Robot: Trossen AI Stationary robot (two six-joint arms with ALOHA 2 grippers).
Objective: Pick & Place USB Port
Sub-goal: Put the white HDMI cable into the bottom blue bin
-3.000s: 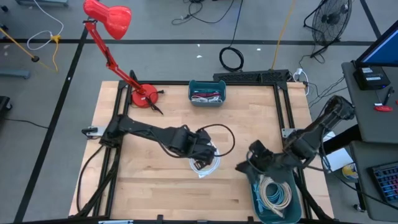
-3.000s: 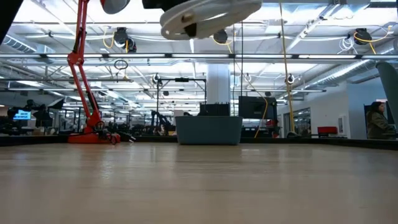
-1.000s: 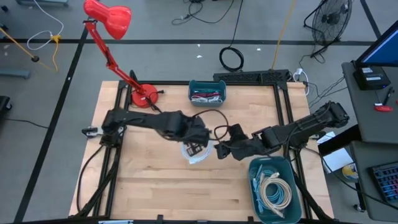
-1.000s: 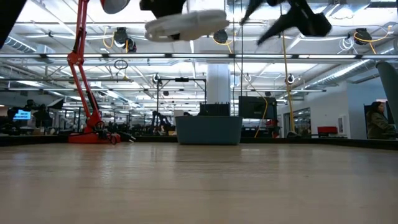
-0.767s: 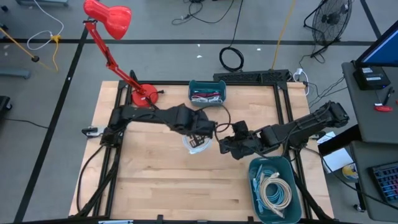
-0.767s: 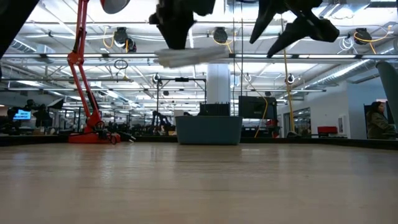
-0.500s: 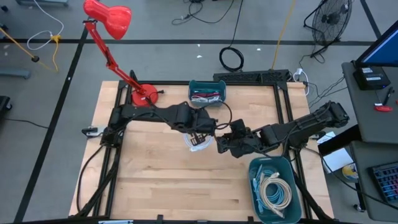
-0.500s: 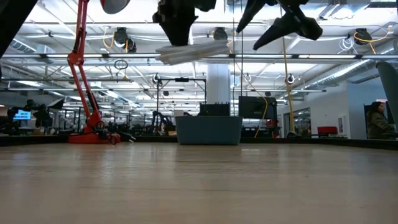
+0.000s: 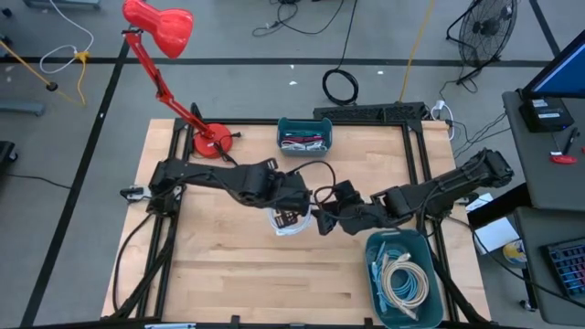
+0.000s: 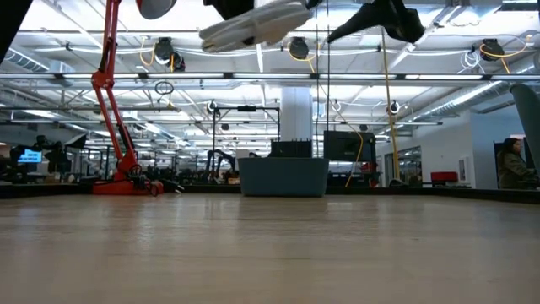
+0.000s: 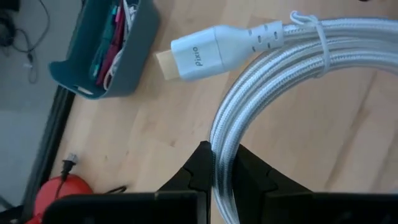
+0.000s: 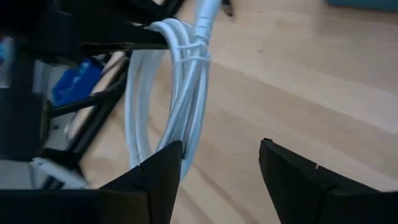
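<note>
one white coiled cable point(image 11: 261, 118) pinched in left gripper point(image 11: 214, 177); right gripper point(image 12: 217, 165) half open, empty; two teal bins point(image 9: 304, 135)

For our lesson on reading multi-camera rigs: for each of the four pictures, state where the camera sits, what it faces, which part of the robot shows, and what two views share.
High view: overhead, straight down on the table; both arms, left gripper, right gripper.
Low view: table height, facing the room; grippers at the top edge.
Left wrist view: on the left arm, facing its clamped white cable coil and teal bin.
Right wrist view: on the right arm, open fingers facing the coil.
Shared: both wrist views show the coil.
</note>
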